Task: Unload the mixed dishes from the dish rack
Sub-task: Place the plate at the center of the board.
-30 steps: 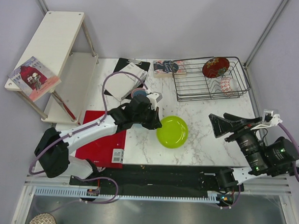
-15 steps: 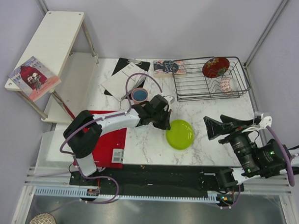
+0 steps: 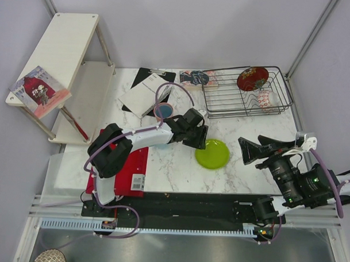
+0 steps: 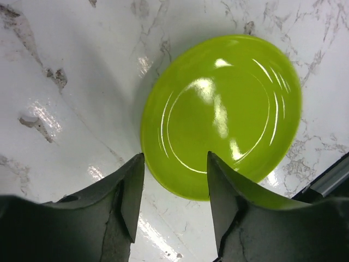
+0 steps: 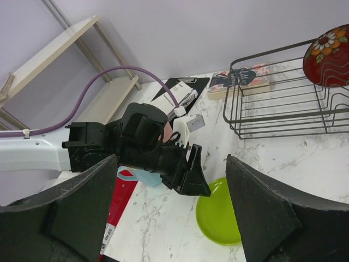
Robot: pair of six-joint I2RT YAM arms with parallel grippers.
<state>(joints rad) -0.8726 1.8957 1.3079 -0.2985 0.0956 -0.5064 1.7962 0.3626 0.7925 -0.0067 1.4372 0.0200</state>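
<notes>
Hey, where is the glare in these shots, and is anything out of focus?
Left wrist view: white highlights streak the glossy lime-green plate, the marble tabletop shines in patches, and the dark fingers up close look soft. Right wrist view: its black fingers loom soft-edged at the bottom corners. Top external view: even light, hardly any glare.

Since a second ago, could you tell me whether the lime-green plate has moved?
Yes. In the top view the lime-green plate has slid rightward, away from the red board, which stayed put.
</notes>
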